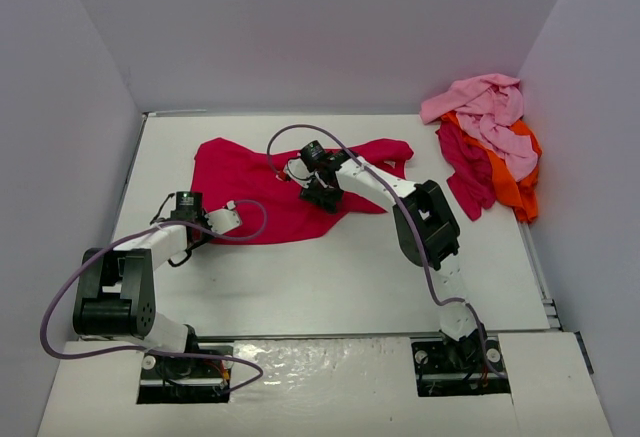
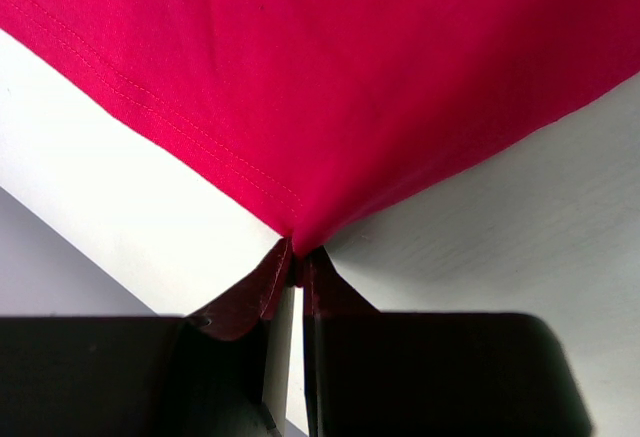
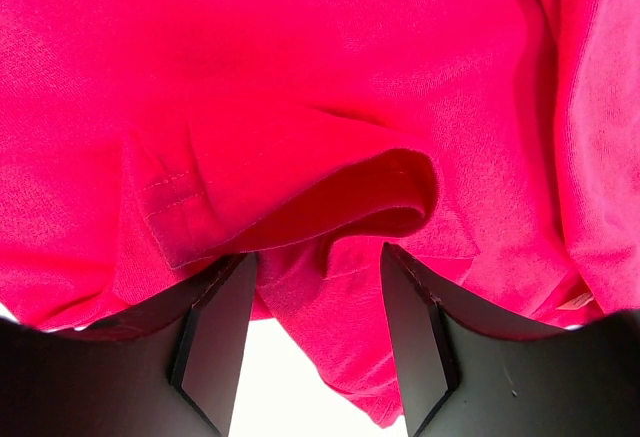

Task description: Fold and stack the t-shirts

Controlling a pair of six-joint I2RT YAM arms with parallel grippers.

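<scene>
A crimson-red t-shirt [image 1: 255,192] lies spread on the white table [image 1: 330,277], partly rumpled at its right side. My left gripper [image 1: 232,216] is at the shirt's near-left corner, and the left wrist view shows that gripper [image 2: 297,257] shut on the hemmed corner of the red cloth [image 2: 330,67]. My right gripper [image 1: 318,195] hovers low over the shirt's middle. In the right wrist view this gripper [image 3: 318,267] stands open, with a raised fold of the red cloth [image 3: 330,192] between its fingers but not pinched.
A heap of other t-shirts sits in the back right corner: light pink [image 1: 490,107] on top, orange [image 1: 517,185] and dark magenta [image 1: 465,172] beneath. Grey walls close in the table on three sides. A purple cable loops off each arm.
</scene>
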